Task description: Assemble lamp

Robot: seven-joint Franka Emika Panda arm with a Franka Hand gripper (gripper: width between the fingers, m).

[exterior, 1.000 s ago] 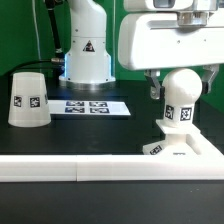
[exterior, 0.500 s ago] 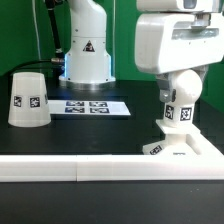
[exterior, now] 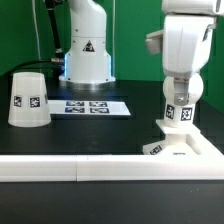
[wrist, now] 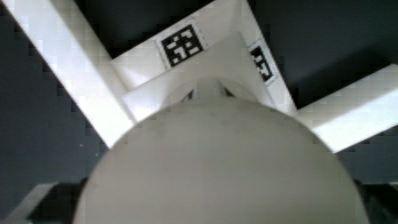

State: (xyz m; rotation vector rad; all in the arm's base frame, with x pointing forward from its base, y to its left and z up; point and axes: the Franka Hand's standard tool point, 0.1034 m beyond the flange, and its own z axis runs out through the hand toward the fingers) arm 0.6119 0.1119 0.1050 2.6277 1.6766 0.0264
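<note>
Looking at the gripper (exterior: 181, 94) hanging straight down over the bulb (exterior: 183, 110), wrist housing (exterior: 190, 45) sitting right on top of it. Can't make out the fingers well enough in the exterior view to call the jaws pinched or slack, so no verdict on grip or gap width. Same story in the wrist view: just a big white dome of bulb (wrist: 214, 150) filling most of the picture, dead centre under the gripper. Bulb upright directly beneath the gripper, tag facing the exterior camera, neck end down on the base (exterior: 185, 148). Base flat on the black table (exterior: 100, 135), right below gripper and bulb; same base (wrist: 151, 65) peeking out past the dome in the wrist view, two tags showing. Shade (exterior: 28, 98) well apart from the gripper, way off toward the exterior view's left, sitting wide end down with tags on its side, touching nothing. Marker board (exterior: 95, 105) lying flat on the table between shade and gripper, a bit further back. Long white rail (exterior: 80, 170) running along the front, nearer the exterior camera than the gripper. Robot pedestal (exterior: 85, 50) back behind the marker board, well away from the gripper.
</note>
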